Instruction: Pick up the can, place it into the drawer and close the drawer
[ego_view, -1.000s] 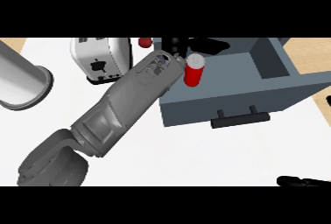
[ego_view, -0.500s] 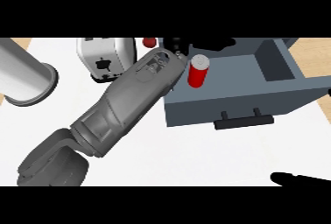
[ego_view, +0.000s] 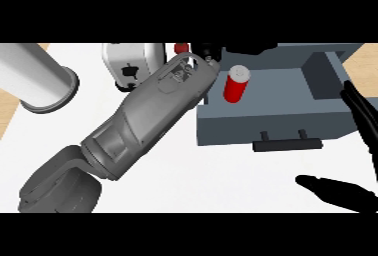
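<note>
While the drawer (ego_view: 273, 117) stands open, head view: red can (ego_view: 236, 84) upright inside, at 1 o'clock | left hand (ego_view: 205, 51) beside it, fingers hidden, cannot tell | right hand (ego_view: 341, 192) open at 4 o'clock | can likely light, rigid, slick; grasp mid-body.

Evenly and brightly lit, with no single light direction to read off and no glare anywhere on the white counter (ego_view: 221, 170). Only soft shading: darker inner walls on the grey drawer (ego_view: 325, 75), a faint gradient down the white cylinder (ego_view: 37, 75), a pale highlight strip along the red can (ego_view: 236, 85). No cast shadows worth noting under the left forearm (ego_view: 148, 120), no motion blur, no visible bending of straight lines toward the edges.
</note>
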